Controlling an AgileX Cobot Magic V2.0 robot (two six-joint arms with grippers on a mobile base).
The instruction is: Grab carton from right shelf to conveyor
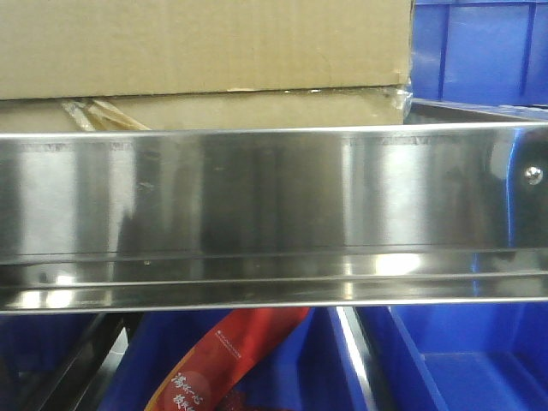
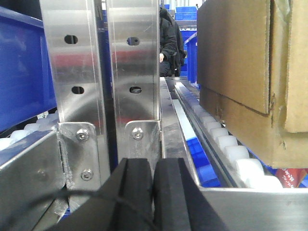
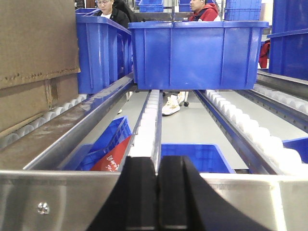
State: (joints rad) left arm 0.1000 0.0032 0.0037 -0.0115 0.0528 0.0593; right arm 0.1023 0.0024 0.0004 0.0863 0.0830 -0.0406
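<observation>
The carton point(image 1: 197, 43) is a wide brown cardboard box resting on the right shelf, just behind its shiny steel front rail point(image 1: 257, 197). In the left wrist view the carton point(image 2: 240, 62) lies on white rollers to the right of my left gripper point(image 2: 154, 192). That gripper is shut with nothing in it, in front of the rail. In the right wrist view the carton point(image 3: 33, 57) is at the far left. My right gripper point(image 3: 158, 192) is shut and empty, also low in front of the rail point(image 3: 57, 197). The conveyor is out of view.
A blue bin point(image 3: 197, 53) sits on the rollers right of the carton, also seen as the blue bin point(image 1: 479, 51). Steel uprights point(image 2: 77, 72) stand left of the carton. Lower blue bins hold a red packet point(image 1: 231, 351). People point(image 3: 199, 9) are behind the shelf.
</observation>
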